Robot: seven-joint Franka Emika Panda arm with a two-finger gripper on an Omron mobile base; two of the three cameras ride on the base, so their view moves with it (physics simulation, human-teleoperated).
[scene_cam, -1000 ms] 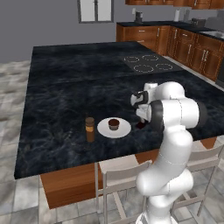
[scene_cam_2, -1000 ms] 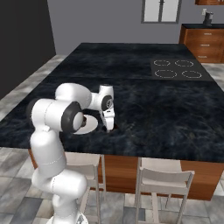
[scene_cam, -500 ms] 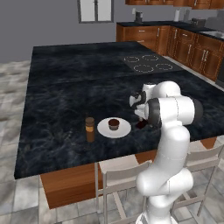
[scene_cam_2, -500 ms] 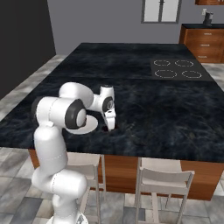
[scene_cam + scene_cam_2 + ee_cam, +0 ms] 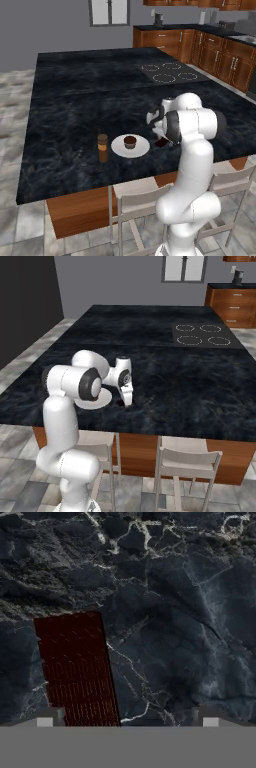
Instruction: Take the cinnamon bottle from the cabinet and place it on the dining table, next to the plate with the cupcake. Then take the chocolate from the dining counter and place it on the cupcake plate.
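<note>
The chocolate (image 5: 77, 667), a flat dark red-brown bar, lies on the black marbled dining table (image 5: 180, 602) right below my open gripper (image 5: 129, 719). It sits off to the left, close to the left fingertip (image 5: 50, 718). From the left base view the gripper (image 5: 161, 135) points down just above the chocolate (image 5: 161, 143), right of the white plate (image 5: 141, 148) holding the cupcake (image 5: 130, 142). The cinnamon bottle (image 5: 102, 147) stands upright left of the plate. In the right base view the gripper (image 5: 127, 399) hangs beside the plate (image 5: 100, 402).
A cooktop (image 5: 167, 72) is set into the far half of the island. Two white chairs (image 5: 185, 463) stand at the island's near edge, beside my base. Wooden lower cabinets (image 5: 220, 57) line the back right wall.
The hand has come down slightly toward the chocolate on the table. Its jaws stay wide, and the bottle, plate and cupcake have not moved.
</note>
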